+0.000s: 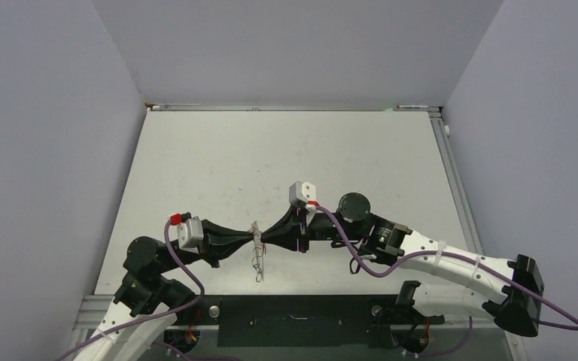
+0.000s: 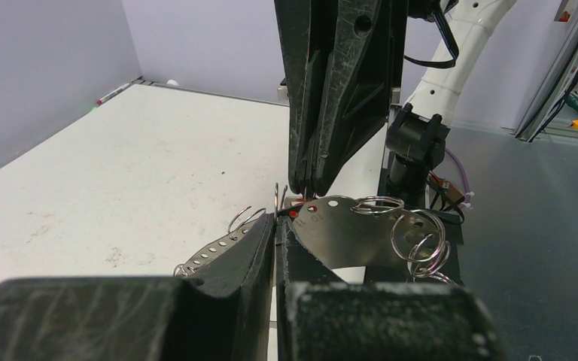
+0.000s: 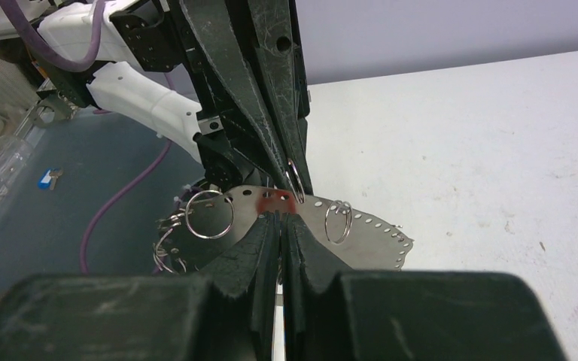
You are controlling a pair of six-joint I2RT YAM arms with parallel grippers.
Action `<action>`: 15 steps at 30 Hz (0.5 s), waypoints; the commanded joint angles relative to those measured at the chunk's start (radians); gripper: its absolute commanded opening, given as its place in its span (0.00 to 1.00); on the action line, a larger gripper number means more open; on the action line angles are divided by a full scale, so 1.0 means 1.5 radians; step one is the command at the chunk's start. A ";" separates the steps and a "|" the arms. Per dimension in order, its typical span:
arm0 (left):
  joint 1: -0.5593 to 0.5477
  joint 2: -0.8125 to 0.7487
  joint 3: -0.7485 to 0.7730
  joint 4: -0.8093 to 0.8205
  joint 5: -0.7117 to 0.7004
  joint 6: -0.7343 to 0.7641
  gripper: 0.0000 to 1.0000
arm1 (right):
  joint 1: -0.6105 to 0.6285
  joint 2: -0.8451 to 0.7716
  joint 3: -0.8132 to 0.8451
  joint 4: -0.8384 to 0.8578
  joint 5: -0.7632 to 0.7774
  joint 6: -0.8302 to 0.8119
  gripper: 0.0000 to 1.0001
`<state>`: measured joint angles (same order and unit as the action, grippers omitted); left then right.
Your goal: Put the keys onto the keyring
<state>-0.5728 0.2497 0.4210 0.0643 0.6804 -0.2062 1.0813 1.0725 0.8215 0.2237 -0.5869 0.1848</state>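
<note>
Over the middle of the bench's (image 1: 271, 165) near edge, both arms meet tip to tip with the keyring (image 2: 346, 237) raised between them. The left gripper's (image 2: 275, 233) jaws are closed on its rim; the right gripper's (image 3: 280, 218) jaws are pinched shut on the red-tagged key (image 3: 278, 201) touching that rim.

left arm (image 1: 150, 259) low, reaching inward, forearm near level | left gripper (image 1: 250, 242) jaws closed, pointing right | right arm (image 1: 436, 256) elbow wide to the right, forearm angled back to centre | right gripper (image 1: 267, 239) jaws closed, tip-to-tip with left gripper
</note>
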 commanded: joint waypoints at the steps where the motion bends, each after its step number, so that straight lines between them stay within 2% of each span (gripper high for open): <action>1: 0.006 -0.007 0.005 0.041 0.011 -0.007 0.00 | 0.012 0.000 0.043 0.039 0.020 -0.021 0.05; 15: 0.009 -0.007 0.004 0.037 0.015 -0.005 0.00 | 0.039 0.017 0.074 0.016 0.037 -0.044 0.05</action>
<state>-0.5674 0.2462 0.4210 0.0643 0.6907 -0.2062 1.1244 1.0851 0.8825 0.2222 -0.5438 0.1417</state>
